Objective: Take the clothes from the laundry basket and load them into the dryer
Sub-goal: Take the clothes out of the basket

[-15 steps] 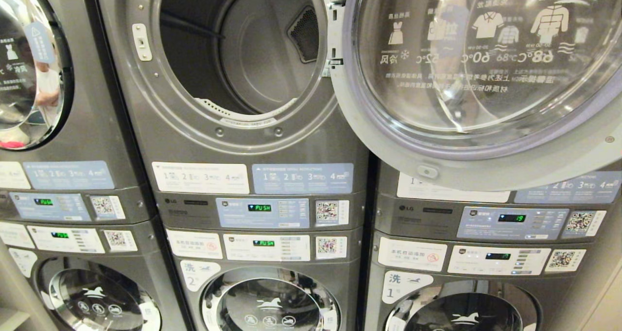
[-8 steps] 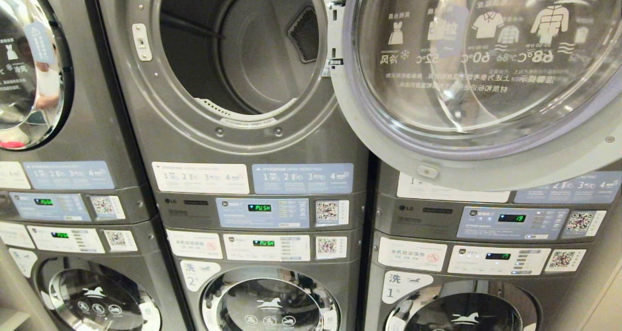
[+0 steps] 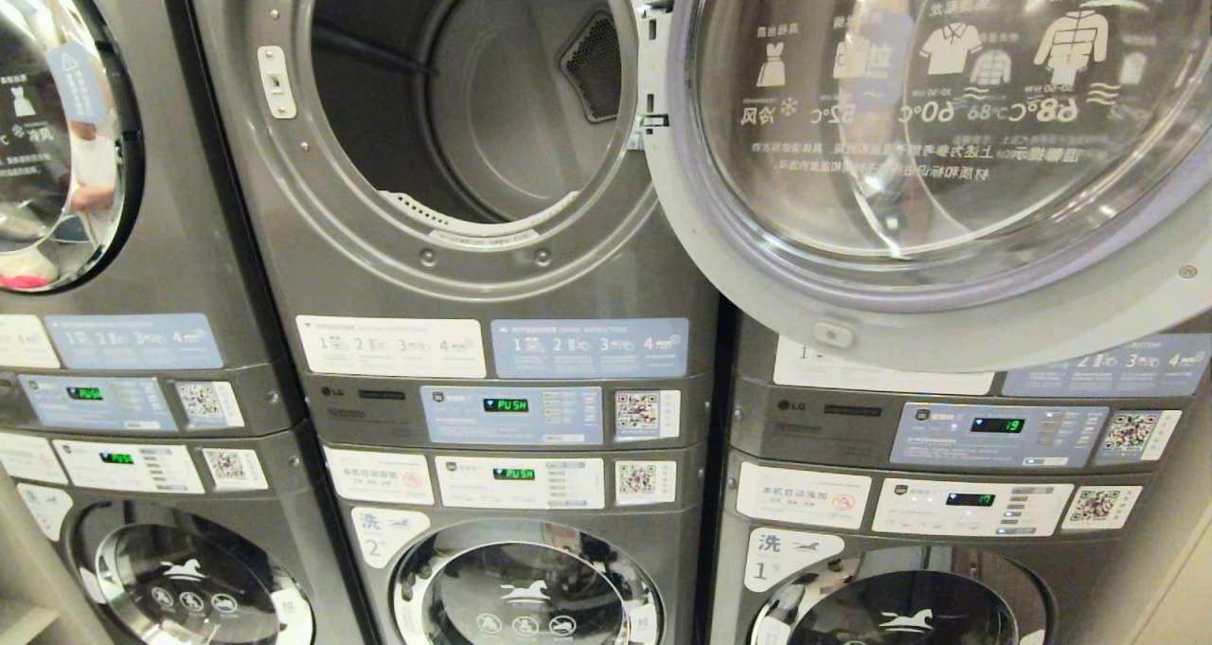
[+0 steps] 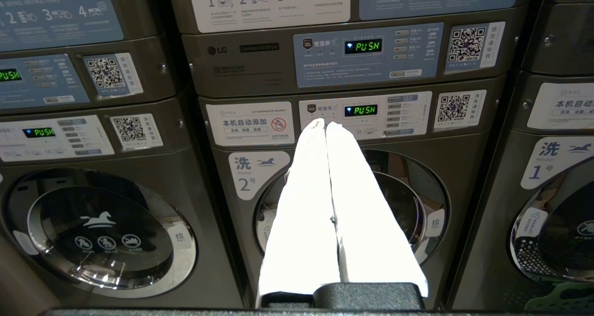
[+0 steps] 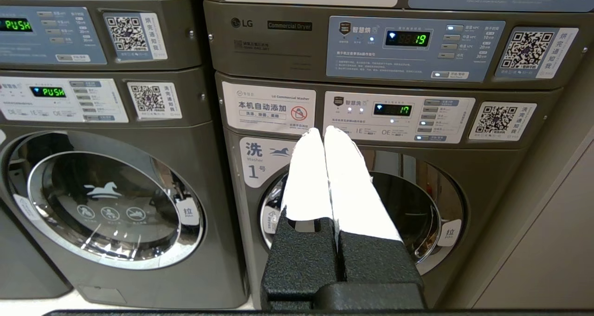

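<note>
The dryer (image 3: pixel 473 285) in the middle stack stands with its round door (image 3: pixel 720 276) swung open to the right, and its grey drum (image 3: pixel 511 105) holds no clothes. No clothes show anywhere. A scrap of green perforated plastic (image 4: pixel 557 299) sits low beside washer 1; I cannot tell whether it is the laundry basket. My left gripper (image 4: pixel 325 123) is shut and empty, held in front of washer 2 (image 4: pixel 250 167). My right gripper (image 5: pixel 323 131) is shut and empty in front of washer 1 (image 5: pixel 260 160). Neither arm shows in the head view.
Three grey washer-dryer stacks stand side by side, with control panels (image 3: pixel 511 413) between the upper and lower doors. The open door overhangs the right stack's upper front. The left dryer's door (image 3: pixel 57 124) is closed. A beige wall (image 5: pixel 547 241) borders the right stack.
</note>
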Controlling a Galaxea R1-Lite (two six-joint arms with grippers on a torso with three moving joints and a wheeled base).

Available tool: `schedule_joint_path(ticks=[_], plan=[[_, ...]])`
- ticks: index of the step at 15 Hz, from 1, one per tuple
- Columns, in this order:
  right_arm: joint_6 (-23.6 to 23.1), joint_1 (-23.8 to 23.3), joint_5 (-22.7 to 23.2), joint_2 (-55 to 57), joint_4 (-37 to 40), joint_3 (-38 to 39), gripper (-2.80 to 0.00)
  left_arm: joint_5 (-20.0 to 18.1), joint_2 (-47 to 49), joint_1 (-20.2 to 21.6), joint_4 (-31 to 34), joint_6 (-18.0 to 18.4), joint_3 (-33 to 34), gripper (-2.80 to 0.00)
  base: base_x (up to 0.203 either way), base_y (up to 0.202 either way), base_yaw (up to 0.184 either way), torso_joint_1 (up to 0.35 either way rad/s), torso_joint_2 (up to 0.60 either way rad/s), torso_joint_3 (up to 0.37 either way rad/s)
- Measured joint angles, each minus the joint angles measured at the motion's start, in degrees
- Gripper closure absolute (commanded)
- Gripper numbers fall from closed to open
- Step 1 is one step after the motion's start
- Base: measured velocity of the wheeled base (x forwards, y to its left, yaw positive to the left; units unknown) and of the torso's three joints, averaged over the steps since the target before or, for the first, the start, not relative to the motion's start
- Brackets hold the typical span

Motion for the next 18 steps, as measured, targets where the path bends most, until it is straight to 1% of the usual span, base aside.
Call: schedule_joint_path(ticks=[3,5,8,12,14,18], plan=[[0.0,0.0,0.0,0.0,0.0,0.0,0.0,-0.09,-0.02,0.0,-0.11,-0.13,0.05,0.0,0.0,0.0,0.0,0.0,0.0,0.0],[0.0,0.0,0.0,0.0,0.0,0.0,0.0,0.03,-0.02,0.0,-0.16,-1.43,0.02,0.0,0.0,0.0,0.0,0.0,0.0,0.0],[0.0,0.0,0.0,0.0,0.0,0.0,0.0,0.03,-0.02,0.0,-0.16,-1.64,0.02,0.0,0.0,0.0,0.0,0.0,0.0,0.0],[0.0,0.0,0.01,0.0,0.01,0.0,0.0,0.34,-0.02,0.0,-0.21,-3.37,0.02,0.0,0.0,0.0,0.0,0.0,0.0,0.0],[0.0,0.0,0.0,0.0,0.01,0.0,0.0,1.09,-0.02,0.0,-0.23,-4.33,-0.01,0.0,0.0,0.0,0.0,0.0,0.0,0.0],[0.0,0.0,0.0,0.0,0.0,0.0,0.0,1.33,-0.05,0.0,-0.26,-4.83,-0.01,0.0,0.0,0.0,0.0,0.0,0.0,0.0]])
